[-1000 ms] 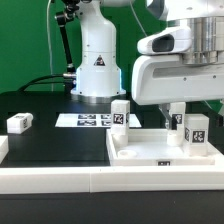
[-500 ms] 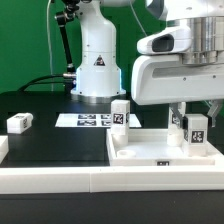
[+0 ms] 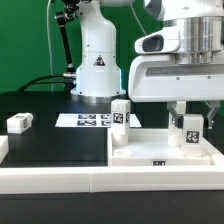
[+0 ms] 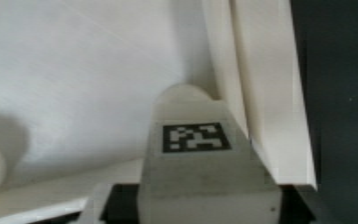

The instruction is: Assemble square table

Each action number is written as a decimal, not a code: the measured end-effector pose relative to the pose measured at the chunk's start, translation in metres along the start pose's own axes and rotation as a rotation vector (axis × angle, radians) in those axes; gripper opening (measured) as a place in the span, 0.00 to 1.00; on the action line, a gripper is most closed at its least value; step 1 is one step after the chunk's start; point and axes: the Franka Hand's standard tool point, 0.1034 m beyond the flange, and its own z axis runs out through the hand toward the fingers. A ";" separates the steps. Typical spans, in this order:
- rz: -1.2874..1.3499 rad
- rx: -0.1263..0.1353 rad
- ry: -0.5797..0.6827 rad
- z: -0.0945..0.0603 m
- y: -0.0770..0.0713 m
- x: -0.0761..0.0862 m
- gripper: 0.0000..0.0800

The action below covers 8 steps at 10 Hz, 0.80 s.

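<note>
Gripper (image 3: 190, 119) is clamped narrow on a tagged white leg (image 3: 192, 131), standing upright over the square tabletop (image 3: 150, 157) near its front corner on the exterior view's right; wrist cam shows that leg (image 4: 197, 140) between the jaws, close to the raised rim. Another leg (image 3: 120, 115) stands at the top's far edge, third leg (image 3: 19, 123) loose on the black table surface (image 3: 55, 145), well apart. Looks early-mid: can't tell if any leg is fixed. Marker board (image 3: 88, 120) lies flat behind, white rail (image 3: 60, 183) in front, green backdrop.
</note>
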 end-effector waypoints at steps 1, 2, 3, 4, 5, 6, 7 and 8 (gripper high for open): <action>0.062 -0.005 0.003 0.000 0.004 0.000 0.36; 0.154 -0.010 0.005 -0.001 0.009 0.000 0.37; 0.211 -0.013 0.007 -0.001 0.013 0.000 0.37; 0.286 -0.017 0.011 -0.001 0.017 0.001 0.37; 0.324 -0.022 0.015 -0.001 0.021 0.002 0.37; 0.325 -0.025 0.017 -0.002 0.023 0.003 0.37; 0.324 -0.025 0.016 -0.001 0.023 0.003 0.37; 0.324 -0.025 0.016 -0.001 0.023 0.003 0.56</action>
